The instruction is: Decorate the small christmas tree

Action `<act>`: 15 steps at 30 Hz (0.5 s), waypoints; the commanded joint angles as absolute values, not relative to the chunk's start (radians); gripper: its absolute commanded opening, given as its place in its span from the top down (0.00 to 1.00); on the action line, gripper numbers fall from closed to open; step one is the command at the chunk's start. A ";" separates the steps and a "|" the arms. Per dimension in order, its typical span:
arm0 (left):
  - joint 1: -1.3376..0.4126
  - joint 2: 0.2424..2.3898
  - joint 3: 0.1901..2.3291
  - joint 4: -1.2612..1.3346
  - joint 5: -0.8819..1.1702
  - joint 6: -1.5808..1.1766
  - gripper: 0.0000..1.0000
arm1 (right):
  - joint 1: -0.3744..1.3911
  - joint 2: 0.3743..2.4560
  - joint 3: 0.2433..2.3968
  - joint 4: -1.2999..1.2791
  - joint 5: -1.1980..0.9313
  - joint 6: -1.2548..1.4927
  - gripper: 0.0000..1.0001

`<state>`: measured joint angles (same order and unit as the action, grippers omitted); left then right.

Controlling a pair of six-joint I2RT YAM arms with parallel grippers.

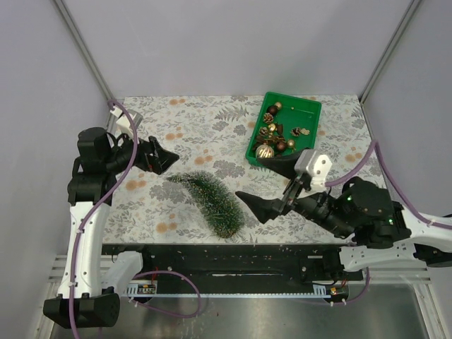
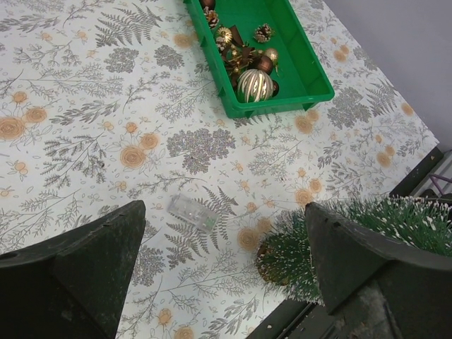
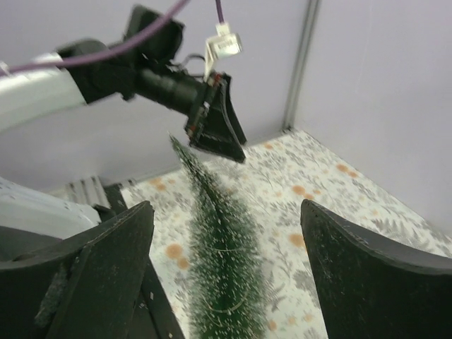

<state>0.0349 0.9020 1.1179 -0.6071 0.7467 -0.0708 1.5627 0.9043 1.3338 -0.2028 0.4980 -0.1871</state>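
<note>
The small christmas tree (image 1: 212,199) lies on its side on the patterned table, with its tip pointing left and its base toward the near edge. My left gripper (image 1: 169,161) is open and empty, hovering just left of the tree's tip. My right gripper (image 1: 272,187) is open and empty, just right of the tree and facing it. In the right wrist view the tree (image 3: 226,240) lies between my open fingers (image 3: 106,247). In the left wrist view the tree's base (image 2: 279,258) shows beside my right finger (image 2: 353,254).
A green bin (image 1: 304,113) of gold and brown ornaments (image 1: 272,138) stands at the back right, and it also shows in the left wrist view (image 2: 311,78). A small clear plastic piece (image 2: 191,212) lies on the tablecloth. A black rail (image 1: 233,258) runs along the near edge.
</note>
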 commanded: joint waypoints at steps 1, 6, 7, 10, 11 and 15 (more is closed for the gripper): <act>0.057 0.880 1.152 -0.643 0.735 -0.037 0.01 | 1.565 0.916 1.253 -0.233 0.626 -0.222 0.08; 0.103 0.897 1.178 -0.716 0.782 -0.034 0.01 | 1.496 0.968 1.233 -0.241 0.579 -0.170 0.13; 0.121 0.902 1.181 -0.729 0.798 -0.032 0.01 | 1.467 0.976 1.233 -0.242 0.556 -0.155 0.15; 0.159 0.904 1.184 -0.758 0.816 -0.017 0.01 | 1.389 0.980 1.223 -0.241 0.511 -0.123 0.17; 0.175 0.904 1.183 -0.764 0.818 -0.008 0.01 | 1.359 0.977 1.221 -0.244 0.521 -0.114 0.18; 0.204 0.910 1.164 -0.772 0.804 0.017 0.01 | 1.188 0.963 1.216 -0.253 0.502 -0.040 0.21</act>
